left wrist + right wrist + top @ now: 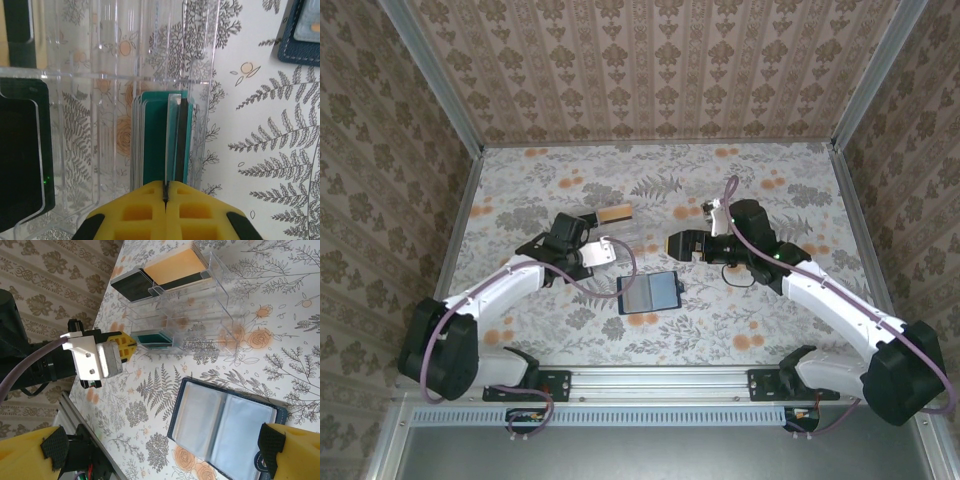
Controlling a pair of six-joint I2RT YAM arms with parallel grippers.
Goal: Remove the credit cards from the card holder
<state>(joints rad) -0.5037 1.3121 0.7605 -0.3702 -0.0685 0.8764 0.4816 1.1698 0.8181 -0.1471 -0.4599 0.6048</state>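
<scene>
Navy and spread flat, the card holder (650, 293) lies open on the floral surface (770, 180) near the middle, between the two arms and a little nearer than their tips. In the right wrist view its grey-blue pockets look flat and bare, though a card tucked deep inside cannot be ruled out. Just to the far left of it stands a clear plastic tray (220, 295), and stacks of cards sit in its farther compartments: the tan-orange cards (175, 264) and, beside them, the black cards (131, 284). A thicker teal block (155, 140) fills a nearer slot. The left end effector (166, 190) is at the tray's near end, right at the teal block, its yellow fingers (145, 210) pressed fully together. A thin dark strip shows by them, beside a clear divider, and what it is cannot be told, nor whether a card is held between the fingers. The right end effector (677, 244) hangs just above and to the far right of the card holder with its jaws spread wide, gripping nothing. Judging by this layout, the task looks nearly finished: the cards look to be out of the holder, though one may or may not still be in the left gripper, and what is left is at most letting go of any such card in the tray, a check of the pockets and drawing the arms clear.
</scene>
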